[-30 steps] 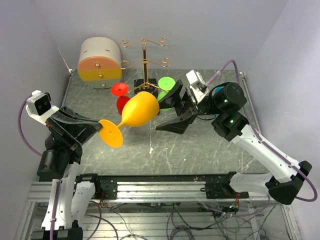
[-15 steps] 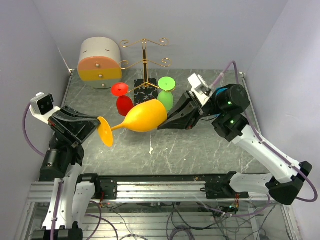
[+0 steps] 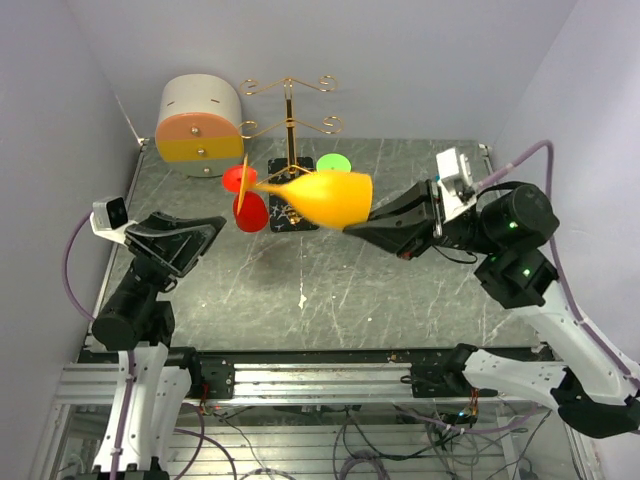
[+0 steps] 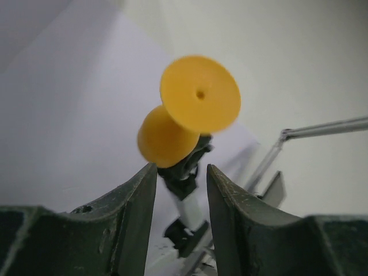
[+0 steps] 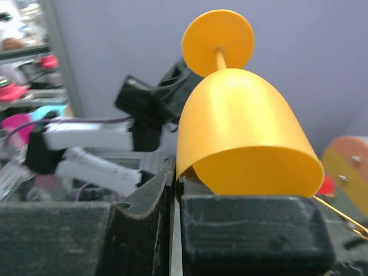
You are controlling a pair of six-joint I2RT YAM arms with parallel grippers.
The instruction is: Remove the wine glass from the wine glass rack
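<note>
A yellow wine glass (image 3: 335,197) hangs on its side in the air in front of the gold wine glass rack (image 3: 289,112), foot pointing left. My right gripper (image 3: 362,222) is shut on the bowl's rim; in the right wrist view the rim of the glass (image 5: 241,132) sits pinched in that gripper (image 5: 177,185). My left gripper (image 3: 207,232) stands open to the left, apart from the glass. The left wrist view shows the glass's foot (image 4: 199,101) beyond the left gripper (image 4: 181,178), with nothing between the fingers.
A red glass (image 3: 247,208) and a green glass (image 3: 333,162) hang upside down from the rack's lower hooks, over its black marble base (image 3: 282,216). A round white-and-orange drawer box (image 3: 200,125) sits at the back left. Walls close in on both sides.
The right gripper shut on the glass's rim and carried it right and up. The left gripper opened, let go of the foot and moved down.
</note>
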